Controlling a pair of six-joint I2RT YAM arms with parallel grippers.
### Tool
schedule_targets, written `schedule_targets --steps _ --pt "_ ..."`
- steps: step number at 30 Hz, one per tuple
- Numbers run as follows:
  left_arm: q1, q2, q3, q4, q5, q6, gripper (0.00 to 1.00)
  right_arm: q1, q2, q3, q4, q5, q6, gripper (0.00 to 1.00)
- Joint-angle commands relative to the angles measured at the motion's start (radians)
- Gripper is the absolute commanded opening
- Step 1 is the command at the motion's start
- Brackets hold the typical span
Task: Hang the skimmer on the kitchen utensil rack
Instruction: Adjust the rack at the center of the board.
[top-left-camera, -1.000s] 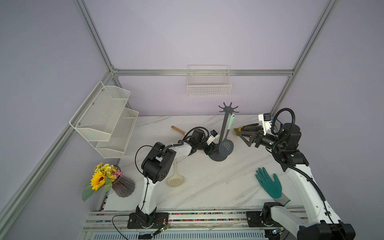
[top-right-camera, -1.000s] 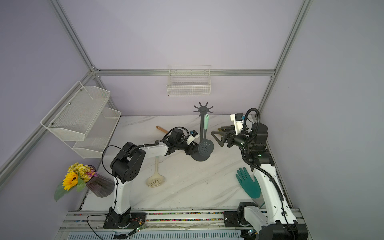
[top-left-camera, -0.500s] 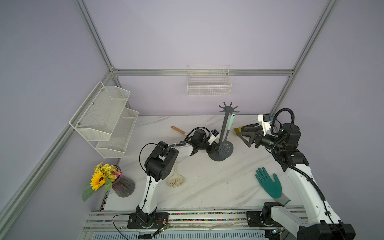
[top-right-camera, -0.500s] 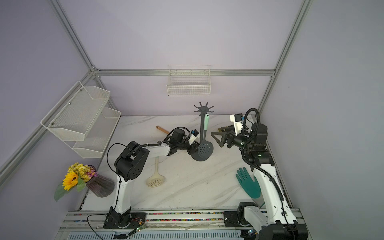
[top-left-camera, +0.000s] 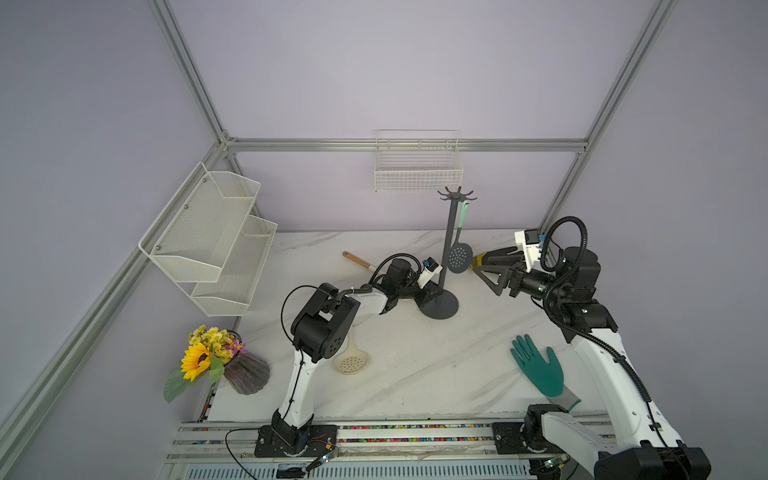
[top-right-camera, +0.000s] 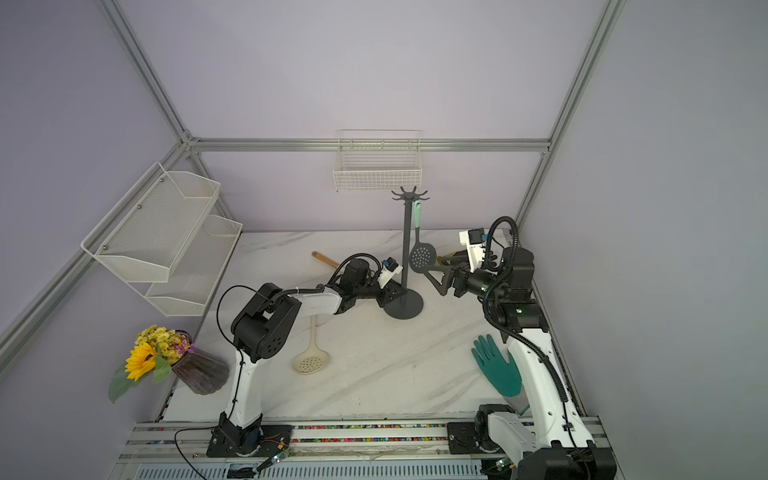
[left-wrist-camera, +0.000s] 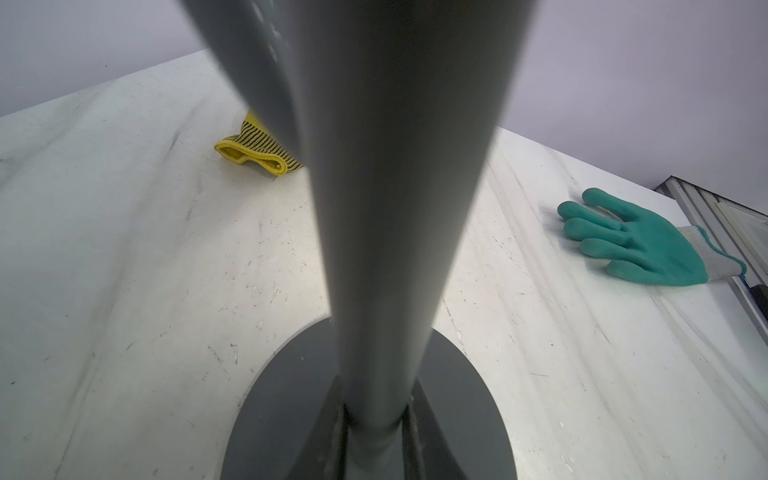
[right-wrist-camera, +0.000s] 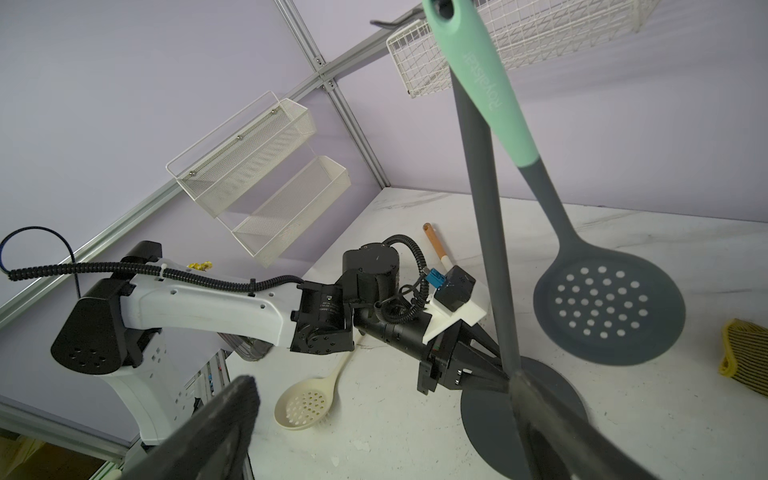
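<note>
I see the kitchen utensil rack (top-left-camera: 448, 245) standing straight up on the white table (top-left-camera: 415, 374), toward the back. It is dark grey, with a round flat foot, a thin tall pole and a ring of little curved hooks on top. The skimmer (top-left-camera: 460, 258) hangs from one hook by the top of its mint green handle. Its round dark grey head, full of small holes, hangs low just beside the pole, up off the table.

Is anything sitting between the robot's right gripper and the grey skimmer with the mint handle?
Nothing visible. The open right gripper faces the grey, mint-handled skimmer across an empty gap, and it already hangs from a hook of the dark grey utensil rack.
</note>
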Motion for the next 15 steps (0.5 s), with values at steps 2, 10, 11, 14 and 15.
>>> schedule_targets --steps 2,10,11,14,15 --pt "-0.025 -0.018 -0.041 0.039 -0.052 -0.029 0.00 0.000 -0.012 0.004 -0.009 -0.002 -0.034 0.97" --pt "-0.041 -0.019 -0.106 0.124 -0.213 -0.084 0.00 0.000 -0.025 -0.004 -0.011 0.012 -0.030 0.97" --pt "-0.044 -0.019 -0.114 0.137 -0.229 -0.091 0.00 0.000 -0.026 -0.004 -0.014 0.013 -0.031 0.97" --pt "-0.050 -0.015 -0.131 0.169 -0.289 -0.118 0.00 0.000 -0.033 -0.006 -0.030 0.031 -0.036 0.97" --pt "-0.053 -0.013 -0.133 0.174 -0.319 -0.129 0.00 0.000 -0.037 -0.007 -0.041 0.041 -0.040 0.97"
